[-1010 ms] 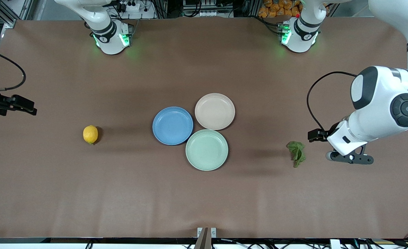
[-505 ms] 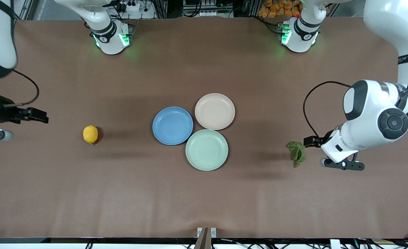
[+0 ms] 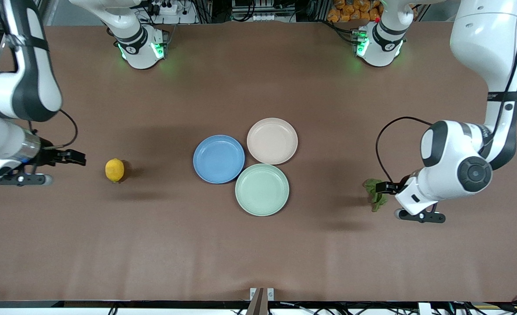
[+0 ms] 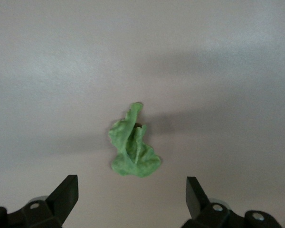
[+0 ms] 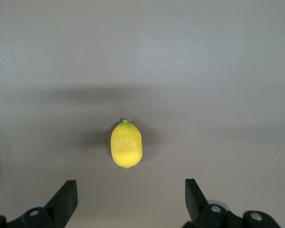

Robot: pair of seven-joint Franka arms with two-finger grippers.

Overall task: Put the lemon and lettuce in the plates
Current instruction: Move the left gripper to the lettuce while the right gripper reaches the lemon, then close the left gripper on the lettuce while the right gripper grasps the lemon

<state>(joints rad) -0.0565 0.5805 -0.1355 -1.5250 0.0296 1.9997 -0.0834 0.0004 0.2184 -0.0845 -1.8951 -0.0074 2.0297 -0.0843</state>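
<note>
On my screen the right gripper (image 3: 76,156) hangs over bare table beside the lemon (image 3: 114,169), jaws spread wide and holding nothing. The lemon lies alone toward the right arm's end. In the middle I see the blue plate (image 3: 218,159), the beige plate (image 3: 272,141) and the mint-green plate (image 3: 262,189), touching, all without food. The left gripper (image 3: 383,187) is over the lettuce (image 3: 374,194), jaws released.

Both arms reach out well above the table, fingers spread.
The left gripper (image 4: 131,197) hangs just beside the lettuce (image 3: 374,193); the right gripper (image 5: 131,197) hangs near the lemon (image 3: 114,169), apart from it.
</note>
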